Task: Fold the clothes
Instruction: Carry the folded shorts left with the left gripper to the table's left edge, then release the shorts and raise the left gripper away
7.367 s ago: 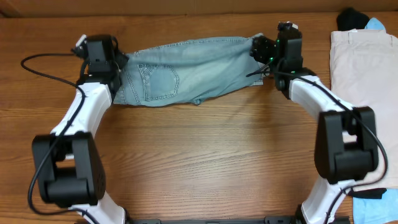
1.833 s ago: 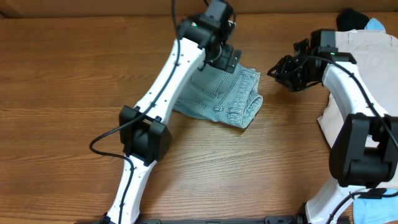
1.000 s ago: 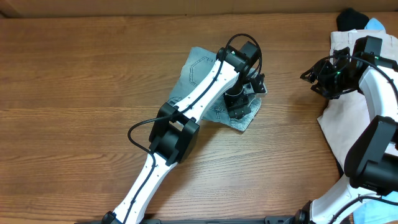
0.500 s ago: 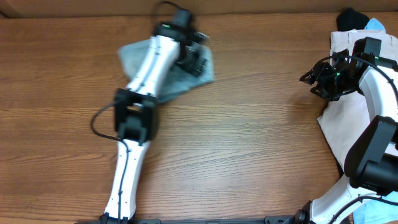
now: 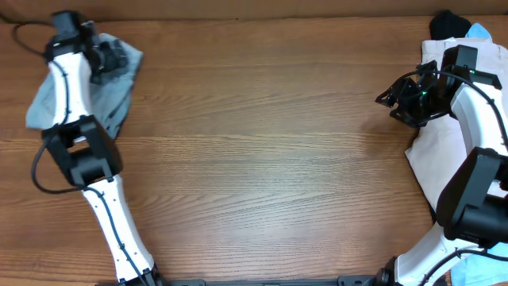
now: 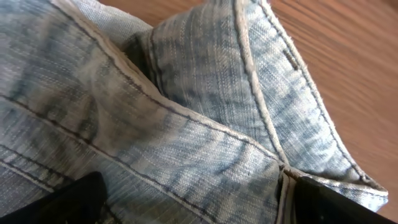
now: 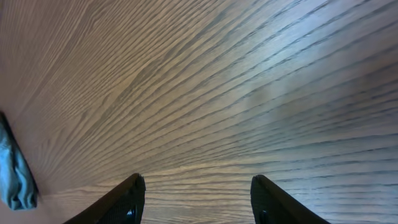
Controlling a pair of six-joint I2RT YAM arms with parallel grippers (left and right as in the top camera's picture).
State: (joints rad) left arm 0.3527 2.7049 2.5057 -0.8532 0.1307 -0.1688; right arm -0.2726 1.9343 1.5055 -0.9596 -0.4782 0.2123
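Shorts [image 5: 119, 95] [image 6: 186, 124] bunched at table's [image 5: 254, 159] far-left back corner. Left gripper [image 5: 111, 57] [image 6: 193, 199] down on them, fingers spread wide, denim between; firm hold not discernible. Right gripper [image 5: 394, 103] [image 7: 196, 199] far right: parted, empty, over bare wood beside cream garment [image 5: 435, 163].

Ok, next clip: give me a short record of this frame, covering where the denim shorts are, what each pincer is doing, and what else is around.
clothes: faded light-blue denim shorts, layered over themselves, at the far left corner of the wooden table
left pincer: on the shorts, denim between its fingertips; grip cannot be judged
right pincer: open, empty, above bare wood on the right side
other items: cream-white garment at the right edge; small black item and sky-blue item at its far end
fold state: outline uneven, not a flat neat fold
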